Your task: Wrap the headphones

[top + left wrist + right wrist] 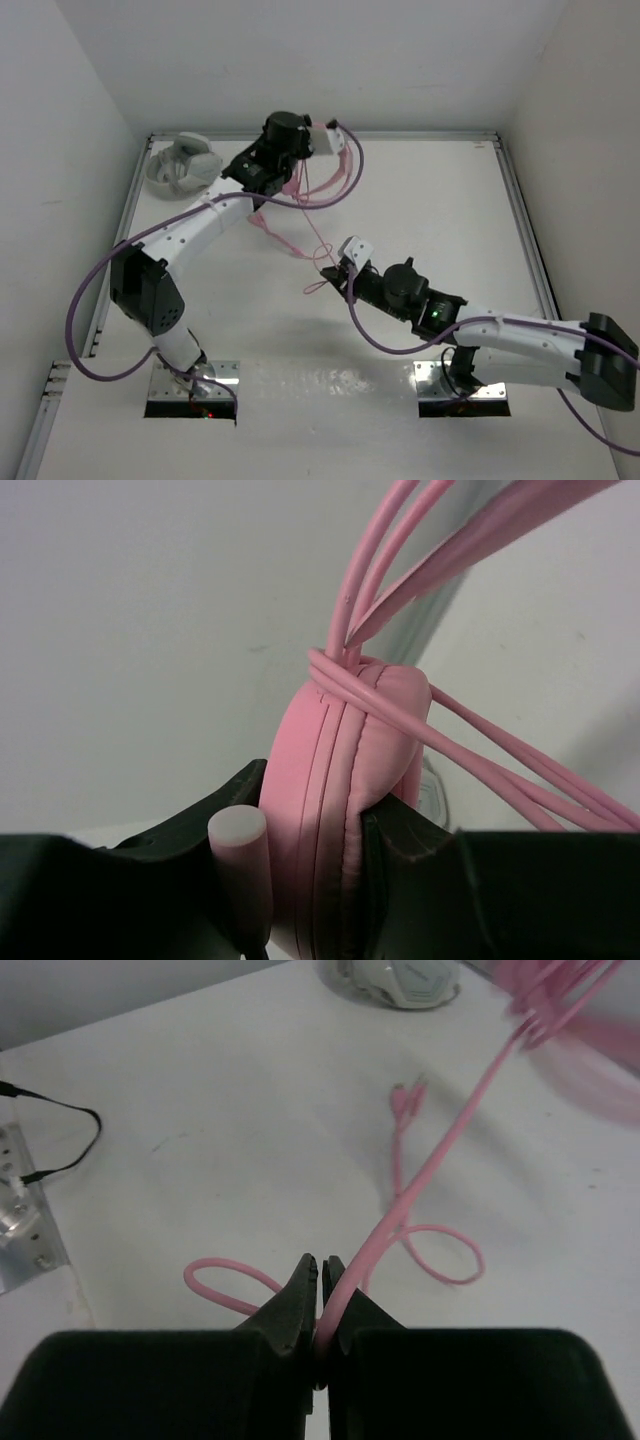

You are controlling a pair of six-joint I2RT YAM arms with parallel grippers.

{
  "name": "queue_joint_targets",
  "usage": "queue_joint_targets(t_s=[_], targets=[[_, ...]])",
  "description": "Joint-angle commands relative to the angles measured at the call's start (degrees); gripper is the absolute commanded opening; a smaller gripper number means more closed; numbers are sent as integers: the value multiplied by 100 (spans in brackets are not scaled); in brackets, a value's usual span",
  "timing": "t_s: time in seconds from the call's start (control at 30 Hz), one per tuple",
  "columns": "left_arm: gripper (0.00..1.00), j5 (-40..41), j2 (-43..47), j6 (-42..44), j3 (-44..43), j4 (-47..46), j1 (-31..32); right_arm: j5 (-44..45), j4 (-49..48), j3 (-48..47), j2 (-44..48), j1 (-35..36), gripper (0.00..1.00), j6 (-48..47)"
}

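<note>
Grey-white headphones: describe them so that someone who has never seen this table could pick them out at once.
In the top view, find the white table and go to its far left corner. A curled-up pair of grey-white headphones lies there, just left of the left end effector. Unlike the pink headphones clamped in that end effector, they are pale and lie free.

One pink headphones (330, 780), one grey-white headphones (183, 165)

Pink headphones (335, 780) with cable (445, 1145) looped around them.
</note>
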State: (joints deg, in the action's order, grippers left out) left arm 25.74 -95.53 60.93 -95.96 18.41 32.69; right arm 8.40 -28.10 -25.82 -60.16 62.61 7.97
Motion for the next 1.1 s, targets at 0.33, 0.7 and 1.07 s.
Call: queue_joint_targets(t_s=[0.33, 0.7, 1.07], targets=[[0, -1227, 2527, 2168, 3615, -1156, 1290, 3414, 1984, -2083, 1367, -493, 0, -3827], [0, -1791, 2978, 2064, 4077, -488, 2321, 1691, 2879, -3990, 137, -2051, 0, -4004], [0, -2380, 2996, 1169, 3341, -31, 2444, 294, 2977, -5056, -1164, -3017, 0, -3286]])
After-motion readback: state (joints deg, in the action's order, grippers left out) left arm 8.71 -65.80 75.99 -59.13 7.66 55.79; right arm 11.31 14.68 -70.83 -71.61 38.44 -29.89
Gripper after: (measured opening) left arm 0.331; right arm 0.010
